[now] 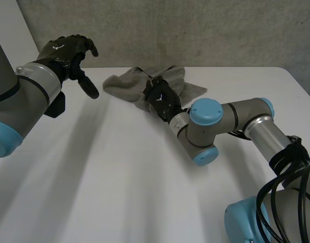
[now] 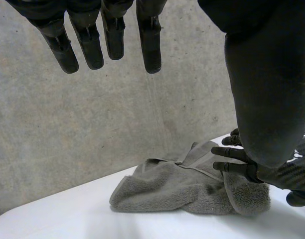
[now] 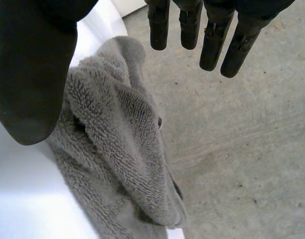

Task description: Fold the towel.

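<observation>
White table, grey concrete wall behind. Crumpled grey terry towel bunched at far edge, no fold made. Black right hand just above towel, fingers straight, nothing pinched. Black left hand raised near far left corner, relaxed, empty. Spreading judged in hand; edge grip needed next. No writing legible.

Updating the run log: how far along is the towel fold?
Done: nothing; the towel lies bunched at the far edge of the table. In hand: the open right hand is over it; the open left hand hovers clear. Left: spread it flat, then fold.
</observation>
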